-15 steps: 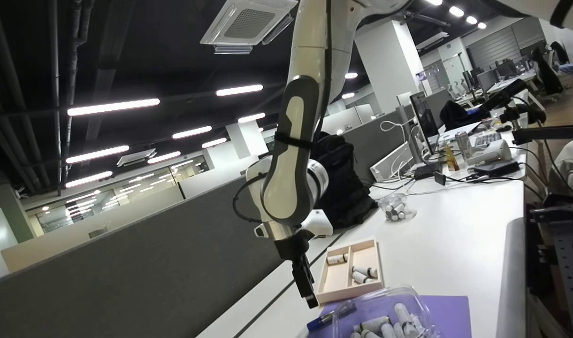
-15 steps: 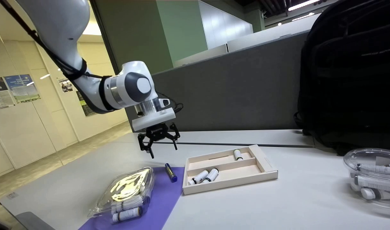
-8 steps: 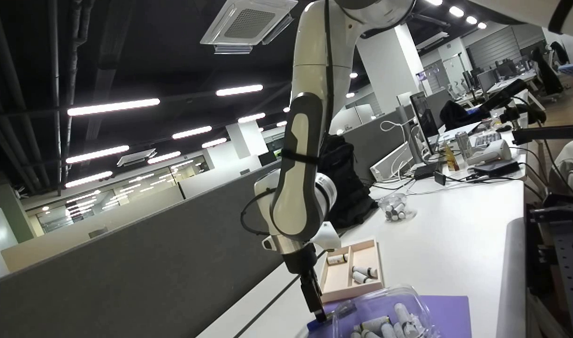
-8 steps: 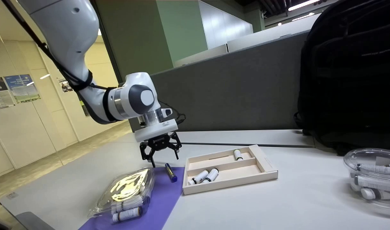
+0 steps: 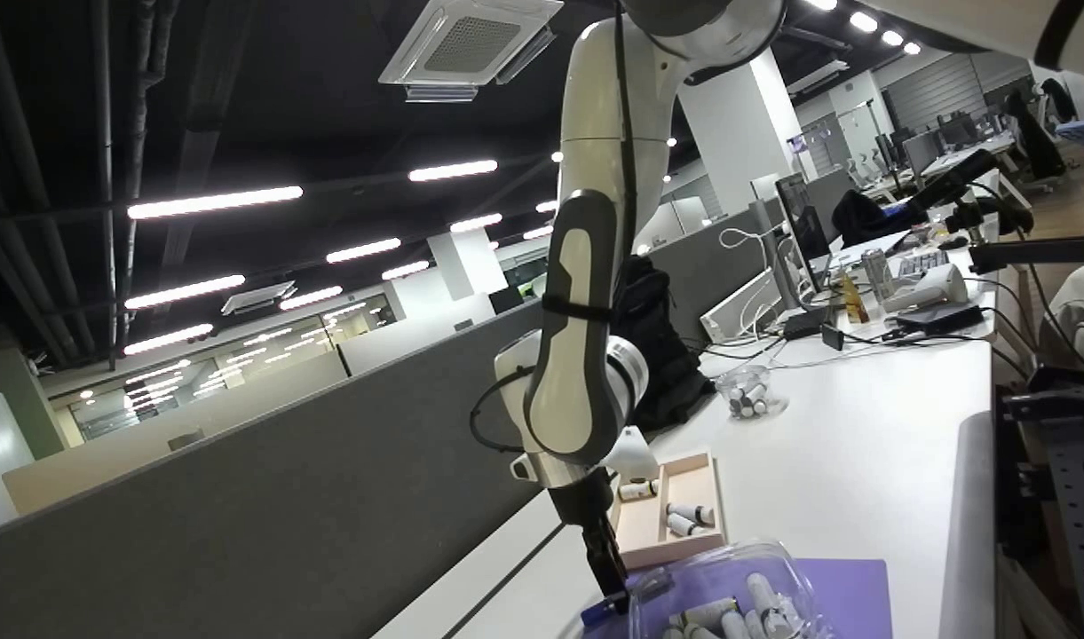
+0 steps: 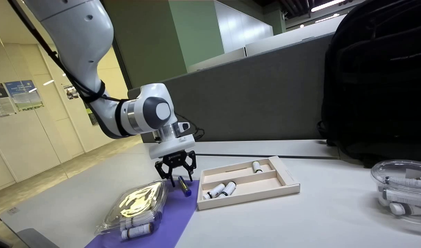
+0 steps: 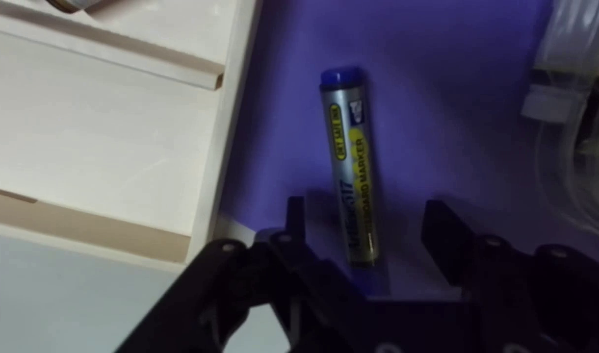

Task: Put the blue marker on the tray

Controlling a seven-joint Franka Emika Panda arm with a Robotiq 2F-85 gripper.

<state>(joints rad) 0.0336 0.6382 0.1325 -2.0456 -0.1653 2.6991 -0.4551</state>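
Note:
The blue marker (image 6: 185, 187) lies on a purple sheet beside the tray. In the wrist view the marker (image 7: 351, 157) has a silver and yellow label and blue ends. The tray (image 6: 248, 199) is light wood with a divider and holds several white vials; its rim also shows in the wrist view (image 7: 225, 122). My gripper (image 6: 182, 182) is partly open and low over the marker's rear end. In the wrist view the gripper (image 7: 364, 211) has one finger on each side of the marker, with gaps on both sides. In an exterior view the gripper (image 5: 620, 603) hides part of the marker (image 5: 599, 612).
A clear plastic box (image 6: 138, 203) with vials stands on the purple sheet (image 6: 179, 224), on the marker's side away from the tray. A round clear tub (image 6: 403, 193) of vials and a black backpack (image 6: 376, 86) stand farther off. A grey partition (image 6: 251, 103) runs behind.
My gripper has come down and moved slightly toward the tray side, from above and behind the marker to around its rear end. It has started closing. The marker and tray have not moved.

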